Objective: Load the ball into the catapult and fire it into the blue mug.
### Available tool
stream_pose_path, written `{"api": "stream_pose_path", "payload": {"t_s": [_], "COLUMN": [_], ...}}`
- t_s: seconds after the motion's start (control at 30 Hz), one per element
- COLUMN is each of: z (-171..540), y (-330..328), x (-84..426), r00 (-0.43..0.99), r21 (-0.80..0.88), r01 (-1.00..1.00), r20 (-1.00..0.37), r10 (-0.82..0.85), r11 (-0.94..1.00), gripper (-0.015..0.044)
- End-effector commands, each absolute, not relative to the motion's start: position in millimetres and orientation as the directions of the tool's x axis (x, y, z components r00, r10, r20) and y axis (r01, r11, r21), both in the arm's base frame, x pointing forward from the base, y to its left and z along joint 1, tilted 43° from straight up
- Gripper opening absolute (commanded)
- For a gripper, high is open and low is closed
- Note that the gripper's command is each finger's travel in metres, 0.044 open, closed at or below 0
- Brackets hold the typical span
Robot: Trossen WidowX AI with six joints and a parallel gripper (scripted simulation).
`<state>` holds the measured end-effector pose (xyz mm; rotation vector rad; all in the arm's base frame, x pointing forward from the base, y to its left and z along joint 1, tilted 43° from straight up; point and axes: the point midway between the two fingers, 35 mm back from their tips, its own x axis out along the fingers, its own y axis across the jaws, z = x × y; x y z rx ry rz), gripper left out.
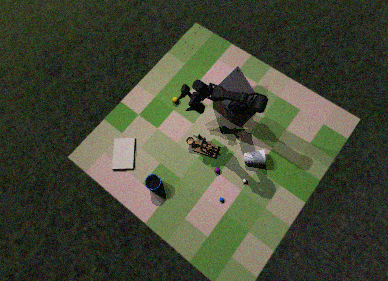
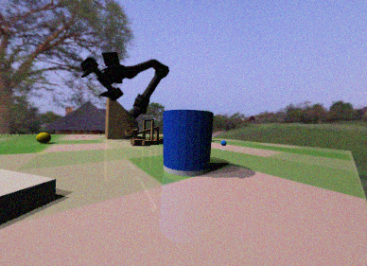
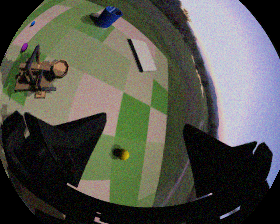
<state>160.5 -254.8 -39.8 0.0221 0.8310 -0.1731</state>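
A yellow ball [image 1: 175, 100] [image 2: 43, 137] [image 3: 123, 154] lies on the checkered surface. My gripper [image 1: 188, 99] [image 2: 95, 85] [image 3: 145, 123] is wide open and empty, raised above the surface near the ball. In the wrist view the ball shows between the fingers, below the tips and nearer the left finger. The brown catapult [image 1: 212, 150] [image 2: 138, 142] [image 3: 26, 86] stands near the middle, its round cup showing no ball. The blue mug [image 1: 157, 188] [image 2: 187, 141] [image 3: 109, 18] stands upright beyond the catapult; its inside is dark.
A white-topped slab [image 1: 124, 153] [image 2: 24, 185] [image 3: 144, 56] lies near the mug. A purple ball [image 1: 217, 170] [image 3: 24, 47], a blue ball [image 1: 221, 200] [image 2: 223, 143] [image 3: 33, 23], a white ball [image 1: 244, 181] and a pale cylinder [image 1: 255, 158] lie around the catapult. A tall dark block [image 1: 235, 83] stands by the arm.
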Motion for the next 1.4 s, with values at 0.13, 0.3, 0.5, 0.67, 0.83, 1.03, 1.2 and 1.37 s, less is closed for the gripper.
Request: {"api": "stream_pose_path", "payload": {"t_s": [0.13,0.3,0.5,0.67,0.83,1.03,1.2,1.37], "z": [-37.1,-32.2,-24.5,-16.6,-7.5,4.9,16.4,29.1], "y": [-245.8,-231.2,-211.1,-192.6,-172.5,-147.1,-125.1,-102.4], "x": [174.1,192.4,212.5,227.3,240.1,252.8,260.8,266.5], "r00": [0.661,0.652,0.627,0.595,0.553,0.490,0.428,0.359], "r21": [-0.066,-0.088,-0.112,-0.129,-0.146,-0.167,-0.185,-0.207], "r01": [0.043,-0.128,-0.329,-0.485,-0.625,-0.767,-0.859,-0.923], "r20": [-0.746,-0.758,-0.769,-0.774,-0.776,-0.776,-0.772,-0.765], "r10": [-0.078,0.017,0.128,0.218,0.303,0.398,0.470,0.534], "r11": [0.997,0.988,0.938,0.865,0.766,0.619,0.478,0.325], "gripper": [0.0440,0.0440,0.0440,0.0440,0.0440,0.0440,0.0440,0.0440]}}
